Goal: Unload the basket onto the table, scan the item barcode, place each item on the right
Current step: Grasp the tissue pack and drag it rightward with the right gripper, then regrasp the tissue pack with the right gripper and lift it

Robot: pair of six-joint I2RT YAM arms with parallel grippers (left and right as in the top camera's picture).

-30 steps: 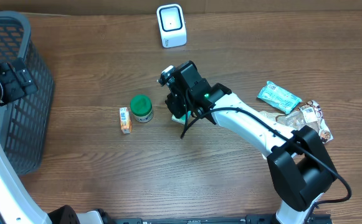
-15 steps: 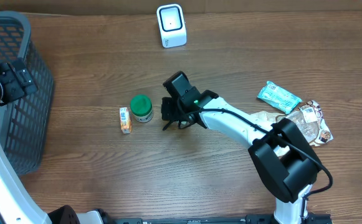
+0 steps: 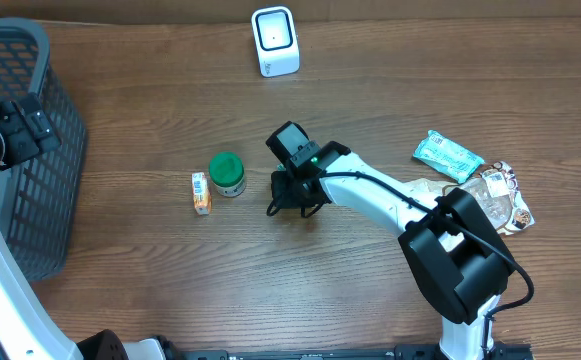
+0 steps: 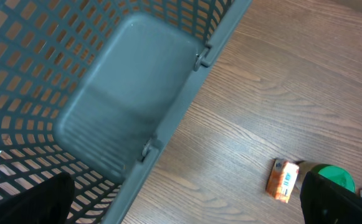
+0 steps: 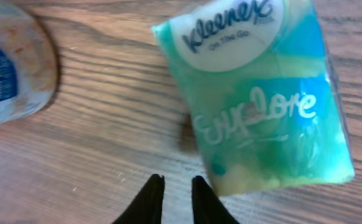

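Tissue pack [image 5: 261, 93] (Kleenex, teal wrapper) lies flat on the table [image 5: 106, 137], just ahead of the right claw [image 5: 175, 196], whose tips stand a narrow gap apart with nothing between them. Left claw [image 4: 184, 199] hangs spread wide over the basket [image 4: 106, 93]. Scanner [image 3: 274, 40] sits well apart.

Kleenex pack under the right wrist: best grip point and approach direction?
Probably top-down: the Kleenex pack lies flat, label up, on the table, so only its side edges are free. Pinch across the narrower width, mid-length by the Explore print. The right end effector would need opening wider; keep clear of the jar beside it.
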